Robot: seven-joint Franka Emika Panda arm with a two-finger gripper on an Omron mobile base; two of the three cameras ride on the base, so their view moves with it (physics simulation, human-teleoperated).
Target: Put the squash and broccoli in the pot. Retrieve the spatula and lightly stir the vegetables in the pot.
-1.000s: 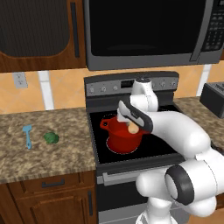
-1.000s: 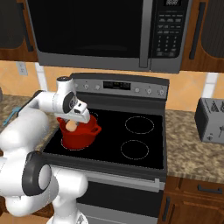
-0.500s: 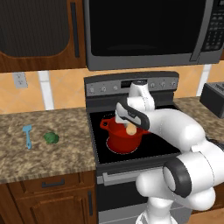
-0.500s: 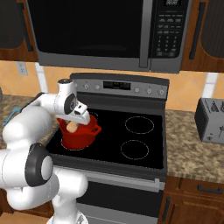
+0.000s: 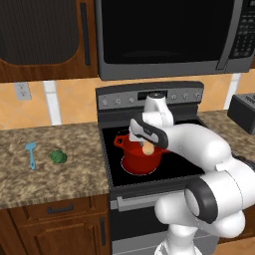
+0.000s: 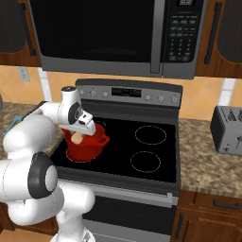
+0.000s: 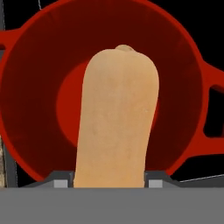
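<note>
My gripper [image 5: 148, 147] hangs directly over the red pot [image 5: 134, 160] on the stove's front left burner, shut on the tan squash [image 5: 148, 149]. In the hand view the squash [image 7: 117, 118] points down into the pot [image 7: 35, 83], whose red inside holds nothing. From the right base view the squash [image 6: 76, 137] sits just above the pot [image 6: 90, 146] rim, under the gripper [image 6: 77, 136]. The dark green broccoli [image 5: 58, 157] lies on the granite counter left of the stove. Beside it, further left, lies the light-blue spatula [image 5: 32, 153].
The black stovetop [image 6: 142, 151] has two free burners to the right of the pot and another behind it. A microwave [image 5: 164, 35] hangs above the stove. A toaster [image 6: 228, 130] stands on the right counter. The stove's control panel [image 5: 149, 97] rises behind the pot.
The gripper with the squash has shifted slightly toward the pot's centre and lowered a little. Broccoli, spatula and pot have stayed where they were.
</note>
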